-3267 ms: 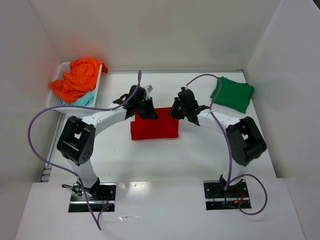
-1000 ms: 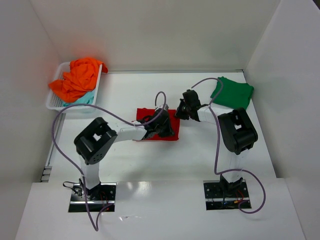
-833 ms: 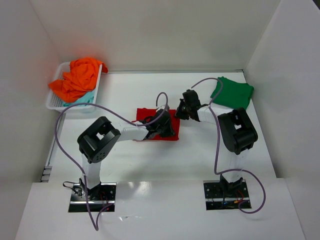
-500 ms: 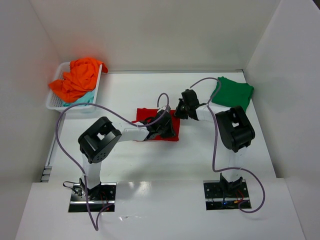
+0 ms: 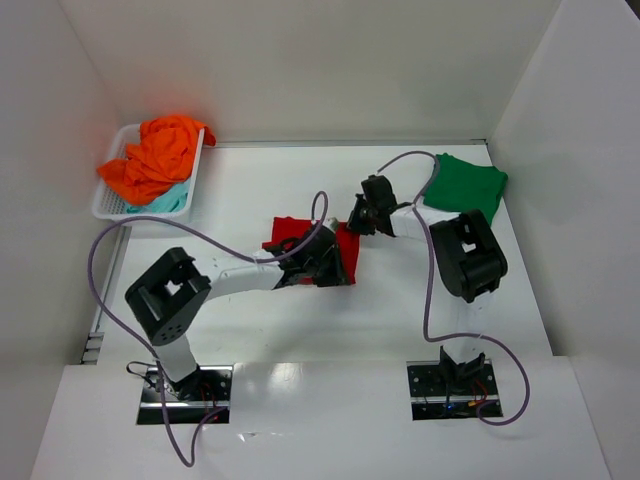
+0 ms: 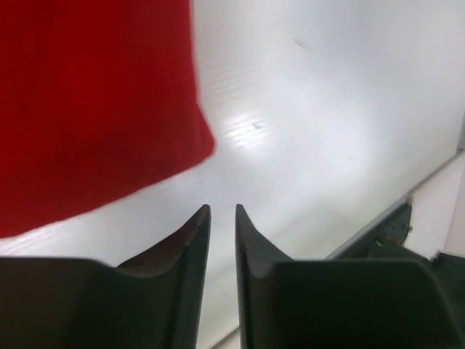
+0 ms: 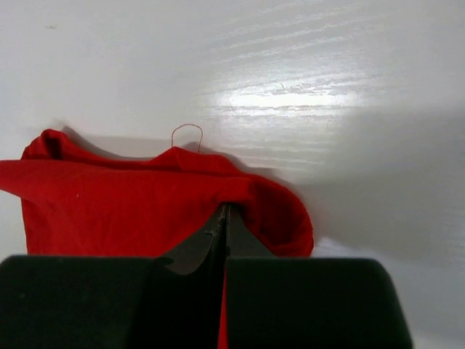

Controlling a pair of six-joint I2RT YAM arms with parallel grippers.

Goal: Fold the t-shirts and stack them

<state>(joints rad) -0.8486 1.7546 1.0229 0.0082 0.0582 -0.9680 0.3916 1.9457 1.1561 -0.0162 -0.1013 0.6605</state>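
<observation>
Bright, even overhead light. Glare patches on glossy table (image 7: 290,94) in both wrist views. Soft shadows beneath arms. Left wrist view: red t-shirt (image 6: 94,109) blurred, out of focus.

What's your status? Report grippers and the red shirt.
Left gripper slightly open, empty, beside red t-shirt. Right gripper shut, pinching its edge. Nothing in the way.

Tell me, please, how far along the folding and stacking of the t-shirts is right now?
Done: the green shirt lies folded at the far right. In hand: the red shirt, partly folded in the middle; the right claw is shut on its edge, and the left claw stands slightly open beside it, holding nothing. Left: the orange shirt and teal shirt lie crumpled in the basket, and nothing is stacked yet.
</observation>
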